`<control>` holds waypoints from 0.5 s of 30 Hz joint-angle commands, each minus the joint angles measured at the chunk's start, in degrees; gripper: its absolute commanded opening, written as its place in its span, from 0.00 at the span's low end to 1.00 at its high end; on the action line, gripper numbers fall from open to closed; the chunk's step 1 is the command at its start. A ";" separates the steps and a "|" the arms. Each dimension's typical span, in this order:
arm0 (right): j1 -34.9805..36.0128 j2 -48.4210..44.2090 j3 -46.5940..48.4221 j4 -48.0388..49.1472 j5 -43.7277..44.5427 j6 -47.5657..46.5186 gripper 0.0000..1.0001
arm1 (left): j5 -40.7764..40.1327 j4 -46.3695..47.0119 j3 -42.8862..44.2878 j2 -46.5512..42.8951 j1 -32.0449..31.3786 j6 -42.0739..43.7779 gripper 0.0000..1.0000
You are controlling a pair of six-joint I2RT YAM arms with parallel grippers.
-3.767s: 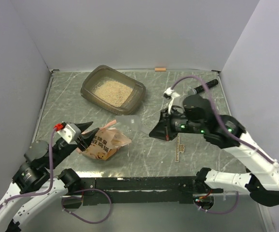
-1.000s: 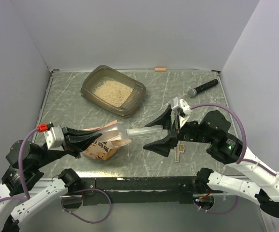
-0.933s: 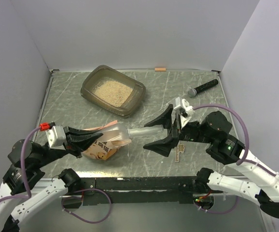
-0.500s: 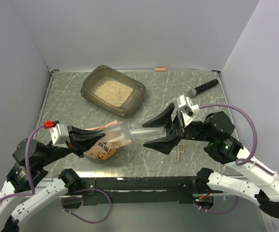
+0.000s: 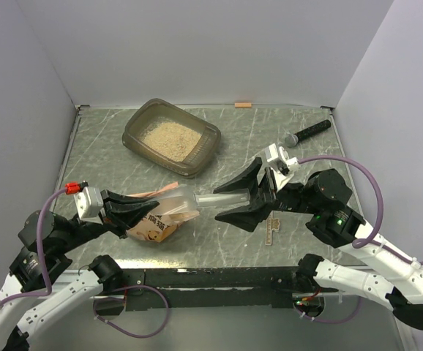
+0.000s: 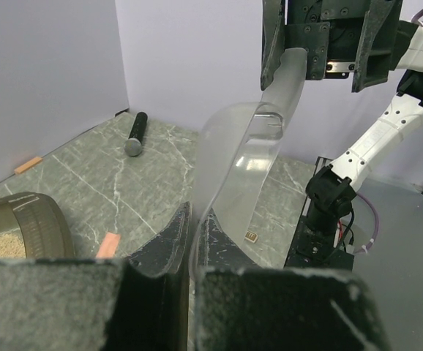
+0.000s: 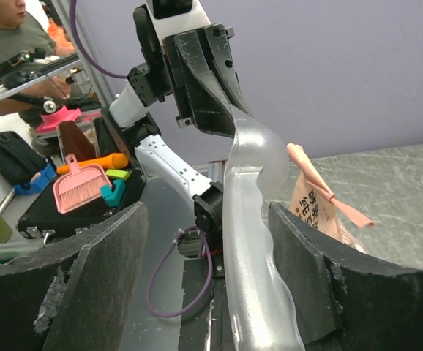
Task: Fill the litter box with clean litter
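Left gripper (image 5: 155, 209) is clamped on the clear scoop (image 5: 197, 199) by its bowl rim. Right gripper (image 5: 228, 202) stands wide open astride the handle, gripping nothing. The litter box (image 5: 210, 139) sits far left, part-filled with litter (image 5: 169, 137); the pouch (image 5: 159, 224) lies near left. Risk: the slick handle twists out if left releases early.

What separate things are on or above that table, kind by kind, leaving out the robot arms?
Grey-brown tray, with beige granules inside: 1
Orange-pink pouch: 1
Clear plastic scoop, held up off the table: 1
Black stick: 1
Small tan strip: 1
Small orange tab at the far wall: 1
Total: 6
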 commanded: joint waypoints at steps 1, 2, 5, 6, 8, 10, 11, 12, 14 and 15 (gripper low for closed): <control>-0.37 -0.36 -0.04 2.72 -0.80 -0.29 0.69 | -1.47 3.20 0.92 -0.23 0.02 -0.91 0.01; -0.37 -0.19 0.13 2.46 -0.80 -0.38 0.67 | -1.64 3.20 0.91 -0.06 0.02 -0.91 0.01; -0.46 0.07 0.66 1.14 -0.62 -0.73 0.56 | -1.38 3.37 0.92 0.21 0.11 -0.91 0.01; -0.37 0.07 0.75 0.79 -0.28 -0.90 0.54 | -1.38 3.37 0.91 0.21 0.02 -0.91 0.01; -0.46 -0.01 1.01 0.00 0.34 -1.17 0.50 | -1.38 3.46 1.09 0.21 0.02 -1.00 0.01; -0.46 -0.01 1.10 -0.62 1.30 -1.52 0.50 | -1.12 3.37 1.18 0.38 0.02 -0.92 0.01; -0.46 -0.10 1.01 -0.70 1.48 -1.61 0.50 | -1.12 3.37 1.26 0.56 0.02 -0.83 0.01; -0.55 0.07 1.10 -1.31 1.92 -1.69 0.50 | -1.12 3.20 1.35 0.65 0.02 -0.83 0.01; -0.55 0.34 1.80 -2.72 2.98 -2.39 0.52 | -1.03 3.11 1.62 0.73 0.02 -0.83 0.01; -0.46 0.34 1.72 -2.64 3.07 -2.48 0.52 | -0.85 3.02 1.70 0.82 0.02 -0.83 0.01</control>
